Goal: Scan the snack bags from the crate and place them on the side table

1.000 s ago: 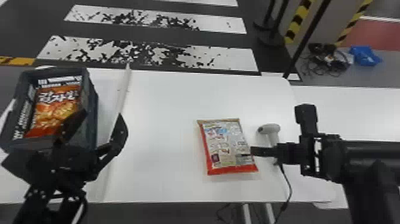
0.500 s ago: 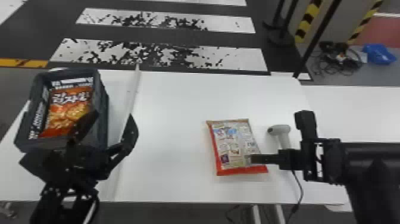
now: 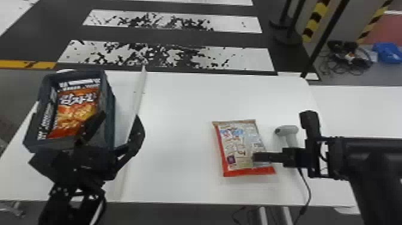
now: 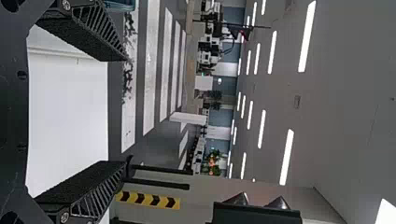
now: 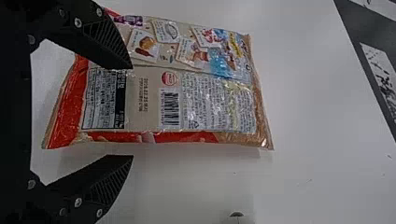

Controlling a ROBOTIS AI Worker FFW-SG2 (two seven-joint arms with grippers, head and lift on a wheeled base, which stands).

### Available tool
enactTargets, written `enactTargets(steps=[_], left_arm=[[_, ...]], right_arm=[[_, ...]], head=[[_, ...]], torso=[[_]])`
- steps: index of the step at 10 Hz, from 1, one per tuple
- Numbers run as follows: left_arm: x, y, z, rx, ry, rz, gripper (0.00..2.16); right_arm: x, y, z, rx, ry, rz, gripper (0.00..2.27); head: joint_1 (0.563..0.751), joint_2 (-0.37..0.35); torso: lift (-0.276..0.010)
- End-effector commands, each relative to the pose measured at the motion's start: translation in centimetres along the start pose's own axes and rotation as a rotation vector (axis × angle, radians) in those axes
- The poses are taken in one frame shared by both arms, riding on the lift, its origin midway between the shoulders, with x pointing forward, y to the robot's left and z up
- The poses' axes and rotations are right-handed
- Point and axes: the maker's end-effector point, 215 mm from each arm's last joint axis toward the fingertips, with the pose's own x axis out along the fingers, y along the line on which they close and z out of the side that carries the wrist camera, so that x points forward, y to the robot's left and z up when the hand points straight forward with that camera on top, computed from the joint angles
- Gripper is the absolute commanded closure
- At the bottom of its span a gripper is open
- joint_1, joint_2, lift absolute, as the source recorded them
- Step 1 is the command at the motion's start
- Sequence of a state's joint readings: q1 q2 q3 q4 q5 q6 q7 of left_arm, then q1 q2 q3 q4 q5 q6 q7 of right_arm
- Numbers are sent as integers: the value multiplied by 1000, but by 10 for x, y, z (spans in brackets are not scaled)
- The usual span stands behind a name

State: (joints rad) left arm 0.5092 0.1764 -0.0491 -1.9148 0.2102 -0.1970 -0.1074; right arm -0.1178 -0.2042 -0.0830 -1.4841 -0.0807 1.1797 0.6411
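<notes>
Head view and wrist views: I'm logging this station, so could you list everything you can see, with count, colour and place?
Crate: one, dark grey, table's left end
Bag in crate: one seen, red-orange
Bag on table: one, red and beige, right of centre
Scanner: one, light grey, black cable, right of that bag
Divider strip: one, white, right of crate
Tables: two, white, main and far right
Floor stripes: several, worn white, behind table
Striped strips: yellow-black, back right
Cable tangle: dark, back-right floor
Ceiling lights: several, white, overhead
Left gripper: one, black, by crate
Right gripper: one, black, at table bag
</notes>
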Motion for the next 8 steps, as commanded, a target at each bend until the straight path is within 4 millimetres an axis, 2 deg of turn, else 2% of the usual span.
enactTargets(steps=[1, 2, 3, 6, 8], left_arm=[[0, 0, 0, -1, 0, -1, 83], [0, 0, 0, -1, 0, -1, 83], [0, 0, 0, 0, -1, -2, 83], [1, -2, 1, -1, -2, -5, 83], [1, -1, 2, 1, -3, -5, 83]], right_arm=[[3, -2, -2, 0, 3, 11, 667], [3, -4, -3, -4, 9, 5, 1359], [2, -7, -8, 3, 26, -5, 2219], [-7, 2, -13, 40, 41, 54, 2260], [-29, 20, -2, 110, -1, 140, 2260]], head=[[695, -36], [695, -35], [695, -36], [695, -37], [695, -36]], torso=[[-50], [-50], [-50], [-50], [-50]])
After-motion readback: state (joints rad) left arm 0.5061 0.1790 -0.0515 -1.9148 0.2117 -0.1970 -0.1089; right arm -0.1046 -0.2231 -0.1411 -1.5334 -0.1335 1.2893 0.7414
